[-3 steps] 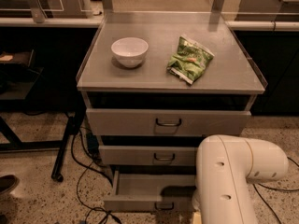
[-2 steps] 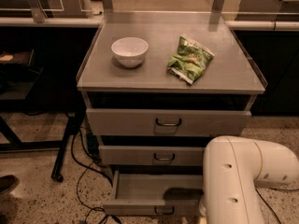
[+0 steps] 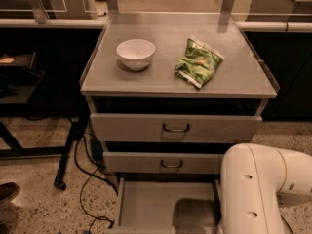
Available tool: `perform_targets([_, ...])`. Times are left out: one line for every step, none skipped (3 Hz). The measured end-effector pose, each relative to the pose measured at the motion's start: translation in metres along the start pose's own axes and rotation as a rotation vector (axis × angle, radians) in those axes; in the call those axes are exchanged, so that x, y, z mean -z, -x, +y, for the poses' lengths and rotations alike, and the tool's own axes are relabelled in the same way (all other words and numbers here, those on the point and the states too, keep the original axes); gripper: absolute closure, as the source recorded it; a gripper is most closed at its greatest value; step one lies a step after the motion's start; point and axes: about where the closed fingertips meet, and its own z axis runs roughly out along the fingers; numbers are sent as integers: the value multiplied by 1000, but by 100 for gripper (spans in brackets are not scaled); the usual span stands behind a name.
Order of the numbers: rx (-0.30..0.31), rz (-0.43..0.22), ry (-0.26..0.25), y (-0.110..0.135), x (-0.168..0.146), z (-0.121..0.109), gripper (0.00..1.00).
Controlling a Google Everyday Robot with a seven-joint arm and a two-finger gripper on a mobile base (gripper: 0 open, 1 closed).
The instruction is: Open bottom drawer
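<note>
Sticking out toward the camera at the foot of the grey cabinet (image 3: 234,79), the bottom drawer (image 3: 146,204) is open, and its plain grey inside shows with a dark shadow on the right part. Its front edge runs along the bottom of the view. Just above it sits the middle drawer (image 3: 146,162), pushed in, with a small dark loop handle at its centre. Above that is the top drawer (image 3: 126,127), the tallest one, also pushed in, with the same kind of handle. On the flat top of the cabinet stands a white bowl (image 3: 135,54) on the left, and a green snack bag (image 3: 198,61) lies to the right of it, well apart from the bowl. The big white robot arm (image 3: 253,189) fills the lower right corner and covers the right side of the bottom drawer. The gripper is not seen; it is hidden behind the arm or below the edge of the view, so it cannot be told how it stands or if it holds anything. Black cables (image 3: 85,179) trail over the speckled floor (image 3: 39,208) to the left of the cabinet. The tip of a dark shoe (image 3: 7,191) peeks in at the far left.
</note>
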Motion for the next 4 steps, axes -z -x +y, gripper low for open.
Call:
perform_targets([-1,0,0,1,1,2,0])
perform_targets([-28,2,18,-9,-1,15,0])
perform_targets([-45,7,24,-15,1,26,0])
perform_targets([-45,7,24,-15,1,26,0])
